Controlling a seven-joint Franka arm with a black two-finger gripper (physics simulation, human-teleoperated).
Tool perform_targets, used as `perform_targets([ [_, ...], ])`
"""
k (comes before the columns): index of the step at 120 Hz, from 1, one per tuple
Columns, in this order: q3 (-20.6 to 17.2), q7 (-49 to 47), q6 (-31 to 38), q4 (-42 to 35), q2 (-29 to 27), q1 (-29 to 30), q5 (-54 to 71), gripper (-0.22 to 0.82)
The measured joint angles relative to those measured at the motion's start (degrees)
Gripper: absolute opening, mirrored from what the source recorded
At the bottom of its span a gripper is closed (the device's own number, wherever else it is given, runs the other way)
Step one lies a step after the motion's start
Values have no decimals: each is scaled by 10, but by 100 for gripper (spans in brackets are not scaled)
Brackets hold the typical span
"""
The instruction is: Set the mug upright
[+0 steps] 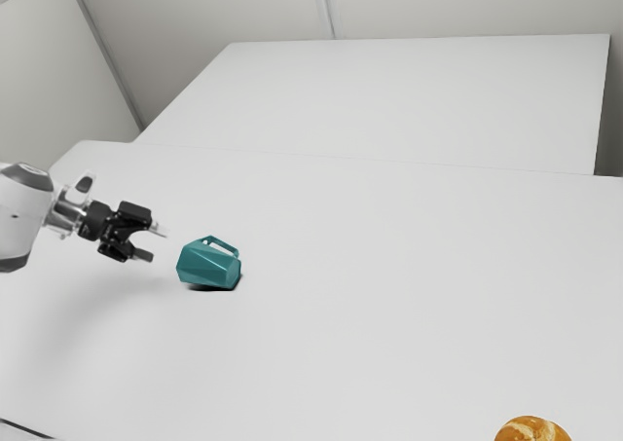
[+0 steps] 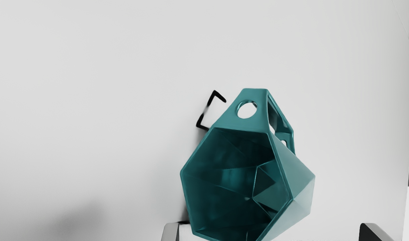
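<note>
In the exterior view my black gripper (image 1: pixel 159 243) is open, its fingertips a short gap away from the teal mug (image 1: pixel 207 265). The faceted mug lies on its side on the table, with its handle on the upper side and its base toward the exterior view's right. In the wrist view the hollow mouth of the mug (image 2: pixel 237 180) faces the camera, handle above it. The open gripper (image 2: pixel 269 232) shows its two fingertips wide apart, one on each side of the mug's rim.
A round, orange-brown object (image 1: pixel 532 429) sits on the white table (image 1: pixel 389 295) at the exterior view's lower right. Behind stands another white surface (image 1: pixel 409 100). A dark line crosses the lower left corner of the exterior view.
</note>
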Motion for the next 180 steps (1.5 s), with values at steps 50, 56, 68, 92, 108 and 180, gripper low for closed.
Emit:
perform_targets([
  [50,-7,37,-3,27,39,-8,6,59],
  [56,-7,40,-3,27,38,-10,6,59],
  [68,-9,46,-4,26,37,-11,0,58],
  [92,-9,79,-16,20,42,-11,-53,58],
  [108,-9,102,-26,15,47,-11,-73,58],
  [180,-14,165,-34,8,65,-35,-102,52],
])
